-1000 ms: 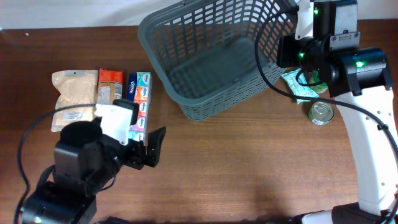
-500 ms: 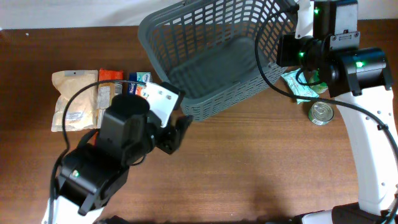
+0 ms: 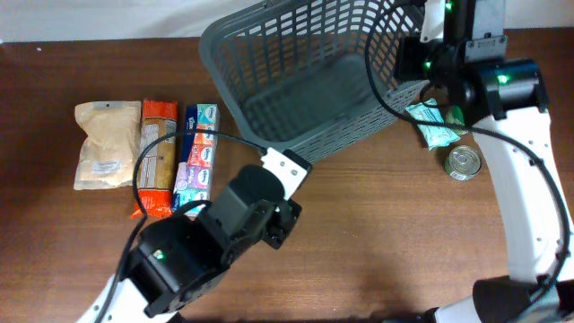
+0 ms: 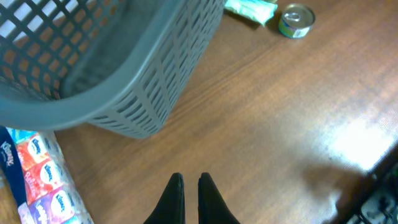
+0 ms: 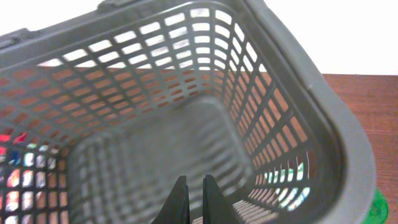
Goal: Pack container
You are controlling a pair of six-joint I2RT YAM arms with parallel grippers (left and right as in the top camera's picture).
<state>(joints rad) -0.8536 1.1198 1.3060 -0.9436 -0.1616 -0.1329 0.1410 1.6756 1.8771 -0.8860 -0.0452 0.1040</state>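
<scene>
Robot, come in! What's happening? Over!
Left gripper shut, empty. Right gripper shut over basket. Basket tilted, empty. Can, tissues outside; nothing blocking.

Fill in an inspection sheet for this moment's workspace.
Surface: brown wooden table, glossy.
Job's things: grey basket, tilted, nothing inside.
Clutter: beige pouch, orange packet and tissue pack in a row left of the basket; green packet and tin can on its right.
Grippers: left gripper shut, empty, over the table beside the basket; right gripper shut, pointing into the basket, grip on it unclear.
Cables: left cable loops over the packets; right cable crosses the basket.
Surroundings: white wall behind the table.
</scene>
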